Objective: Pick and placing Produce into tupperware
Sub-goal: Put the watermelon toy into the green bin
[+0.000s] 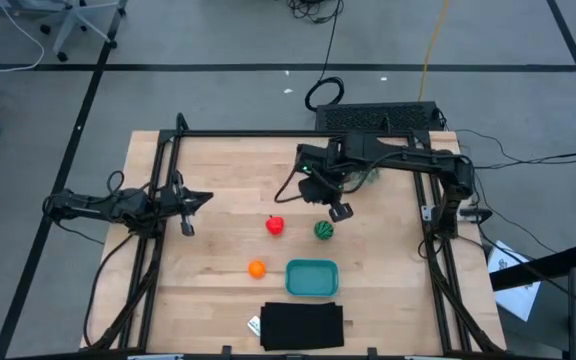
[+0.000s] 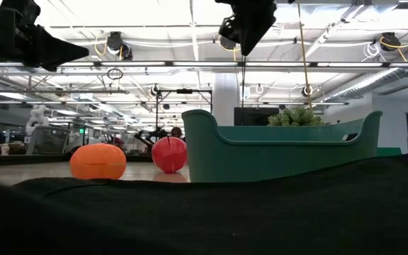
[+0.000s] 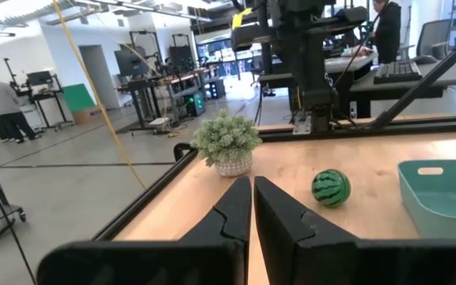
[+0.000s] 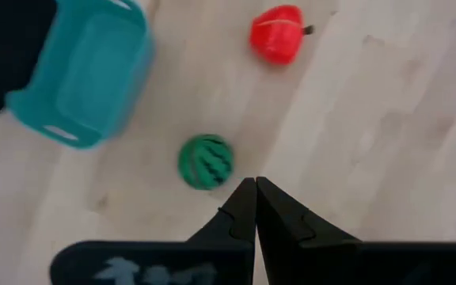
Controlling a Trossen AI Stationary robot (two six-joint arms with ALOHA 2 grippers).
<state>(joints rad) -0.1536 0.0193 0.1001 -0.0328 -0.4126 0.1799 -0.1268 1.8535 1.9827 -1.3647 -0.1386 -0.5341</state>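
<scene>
The red roundish toy [image 1: 275,226] sits on the wooden table at its middle, the dark green striped ball [image 1: 324,230] a little to its right, the orange ball [image 1: 256,268] nearer the near edge. The teal tupperware [image 1: 312,278] stands right of the orange ball, with nothing in it that I can see. My right gripper [image 1: 340,211] hangs shut above the table just beyond the green ball [image 4: 205,161], touching nothing. My left gripper [image 1: 187,229] waits shut at the table's left side.
A flat black rectangle [image 1: 302,326] lies at the near edge in front of the tupperware. A fuzzy pale-green potted plant [image 3: 226,142] stands near the far right, under the right arm. Bare wood lies between the fruits and the left gripper.
</scene>
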